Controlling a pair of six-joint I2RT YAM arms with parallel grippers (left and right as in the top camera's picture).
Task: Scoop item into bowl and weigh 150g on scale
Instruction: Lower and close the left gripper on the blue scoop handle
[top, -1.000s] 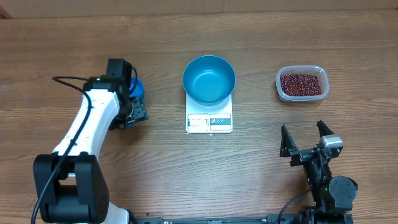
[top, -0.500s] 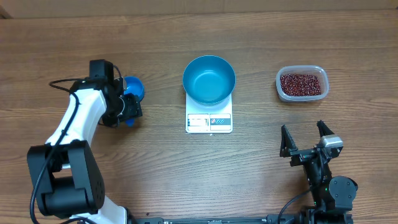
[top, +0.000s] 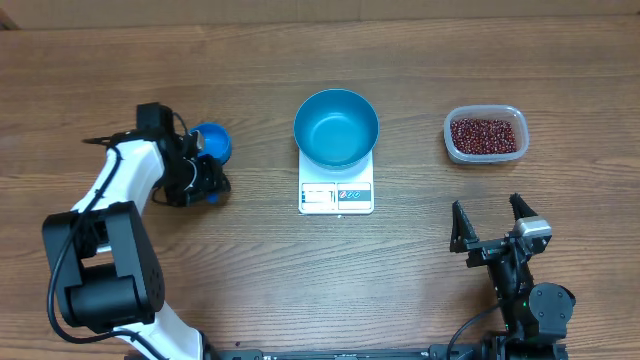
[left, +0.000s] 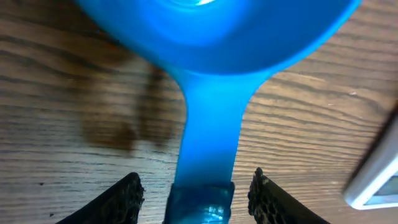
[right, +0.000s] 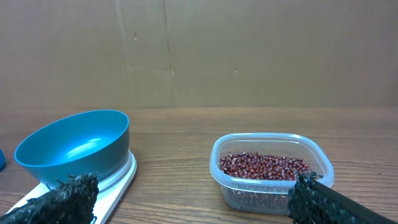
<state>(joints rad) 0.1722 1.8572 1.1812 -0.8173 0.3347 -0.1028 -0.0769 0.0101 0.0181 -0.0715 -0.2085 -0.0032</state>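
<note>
Wood-grain tabletop (top: 300, 290) runs under everything. My left gripper (left: 194, 196) stands with its fingers apart on either side of the small blue scoop (left: 208, 112), at its handle, not touching it. At centre, the blue bowl (top: 336, 127) sits on the white scale (top: 336, 197). Further right, red-brown beans (top: 485, 135) lie in a clear tub (top: 452, 152). My right gripper (top: 488, 215) hovers spread wide, well short of the tub; a plain brown wall (right: 249, 50) backs the table

Front markings on the scale (top: 336, 197) are unreadable.
</note>
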